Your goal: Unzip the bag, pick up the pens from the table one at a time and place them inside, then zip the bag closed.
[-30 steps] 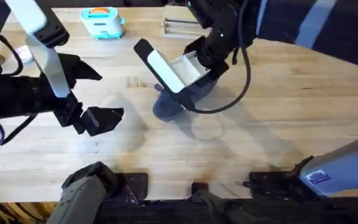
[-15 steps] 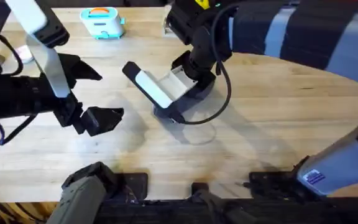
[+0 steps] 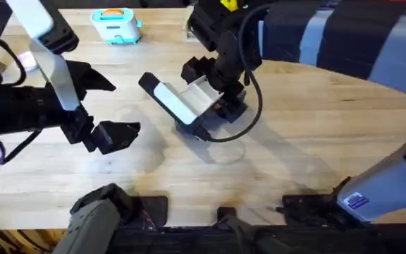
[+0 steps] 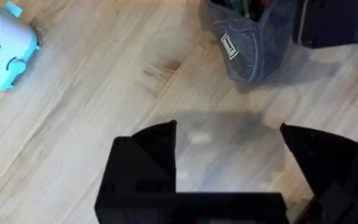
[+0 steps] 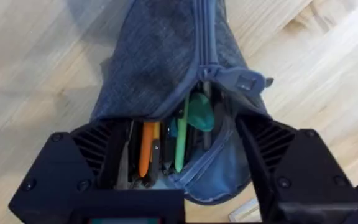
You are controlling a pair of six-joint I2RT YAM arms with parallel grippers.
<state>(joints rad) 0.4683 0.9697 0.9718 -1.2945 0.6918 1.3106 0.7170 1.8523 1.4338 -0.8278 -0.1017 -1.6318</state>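
- Overhead: we saw the right gripper sitting on top of the bag at mid-table. Over the last second that arm had swung in, opened its gripper and come down over the bag, so less of the blue-grey fabric showed than before. The left gripper had not moved and hung over bare wood, well apart from the bag.
- Left wrist: we noted the left gripper with fingers spread wide and nothing between them. One end of the bag lay ahead, its mouth gaping; a teal toy sat off to the side.
- Right wrist: the right gripper had its fingers wide apart, straddling the open end of the bag without gripping it. The zip pull sat partway along and the mouth was unzipped. Pens in orange, green and dark stood inside.
- We judged loading near done and zipping closed next.
- Hidden: we could not count the pens, and the arm covered most of the bag from above. We could not tell whether any pen lay on the table.
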